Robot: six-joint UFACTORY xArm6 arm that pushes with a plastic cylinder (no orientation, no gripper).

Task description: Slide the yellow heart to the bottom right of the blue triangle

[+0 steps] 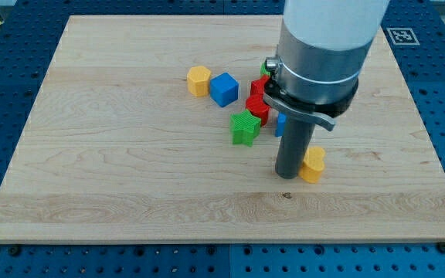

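My tip, a bare rod with no fingers to spread, touches the left side of the yellow heart, which lies just near-right of the mostly hidden blue triangle on the tabletop.

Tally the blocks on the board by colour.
Yellow: 2, a hexagonal block and a block beside my tip
Blue: 2, a cube and a partly hidden block
Red: 2
Green: 2, a star-shaped block and a sliver
Total: 8
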